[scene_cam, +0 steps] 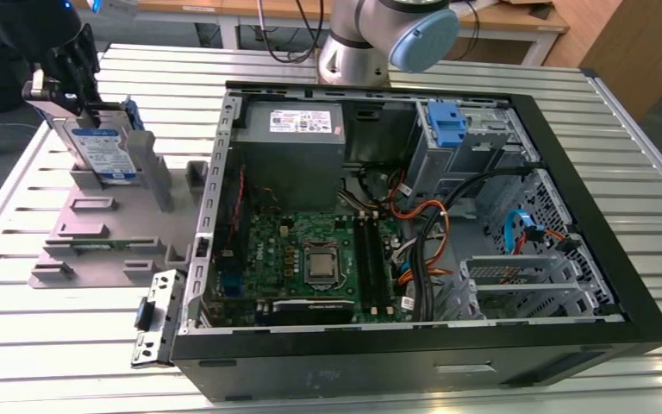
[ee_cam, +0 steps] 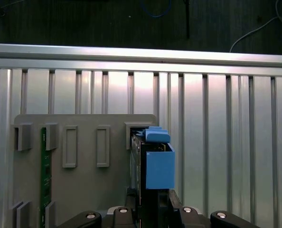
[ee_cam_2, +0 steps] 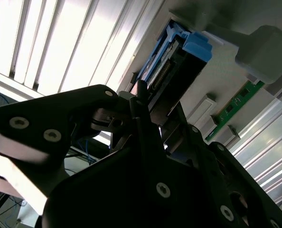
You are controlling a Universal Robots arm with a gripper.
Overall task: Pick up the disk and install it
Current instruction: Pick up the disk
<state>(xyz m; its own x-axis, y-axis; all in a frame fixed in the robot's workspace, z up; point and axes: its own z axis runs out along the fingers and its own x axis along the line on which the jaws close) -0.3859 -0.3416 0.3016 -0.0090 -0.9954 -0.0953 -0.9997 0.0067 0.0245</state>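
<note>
Pick-up step | gripper (scene_cam: 75, 99) straddling upright disk (scene_cam: 103, 151) in grey fixture (scene_cam: 99, 235), left of computer case (scene_cam: 636, 302) | clamped or not: cannot tell | lift calls for straight pull.

The disk (scene_cam: 103, 148) stands upright on edge in a slot of the grey fixture (scene_cam: 101, 228), at about nine o'clock from the open computer case (scene_cam: 423, 358) in the exterior view. It is silver, with a white label and blue strip, framed by a blue plastic carrier (ee_cam: 159, 168).
</note>
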